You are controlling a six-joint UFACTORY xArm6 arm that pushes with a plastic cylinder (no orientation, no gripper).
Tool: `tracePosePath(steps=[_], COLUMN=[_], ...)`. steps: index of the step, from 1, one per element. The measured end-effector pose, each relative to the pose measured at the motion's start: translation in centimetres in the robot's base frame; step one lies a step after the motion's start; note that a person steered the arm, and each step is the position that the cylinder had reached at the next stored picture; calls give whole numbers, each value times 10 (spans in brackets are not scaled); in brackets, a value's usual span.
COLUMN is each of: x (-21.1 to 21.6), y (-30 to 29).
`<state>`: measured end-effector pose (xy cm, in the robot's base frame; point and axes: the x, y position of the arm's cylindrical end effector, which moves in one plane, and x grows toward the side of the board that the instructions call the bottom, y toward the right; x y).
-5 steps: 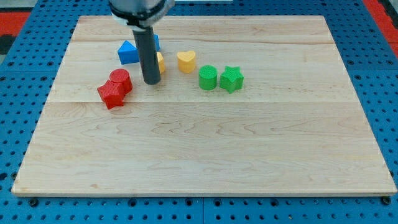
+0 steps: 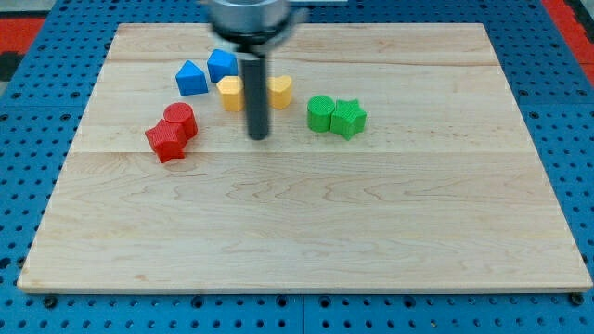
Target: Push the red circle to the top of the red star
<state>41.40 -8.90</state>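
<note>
The red circle sits at the board's left, touching the upper right of the red star. My tip rests on the board to the right of both red blocks, well apart from them. The rod rises between a yellow block and a yellow heart.
Two blue blocks lie near the view's top left. A green circle touches a green star right of my tip. The wooden board lies on a blue pegboard.
My tip has moved to the right and slightly down, away from the red blocks. The green circle has shifted right against the green star. The red blocks have not moved.
</note>
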Motion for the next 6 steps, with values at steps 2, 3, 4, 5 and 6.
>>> tracePosePath(steps=[2, 3, 4, 5, 6], x=[-30, -23, -26, -35, -35], y=[-73, -60, -66, -64, -65])
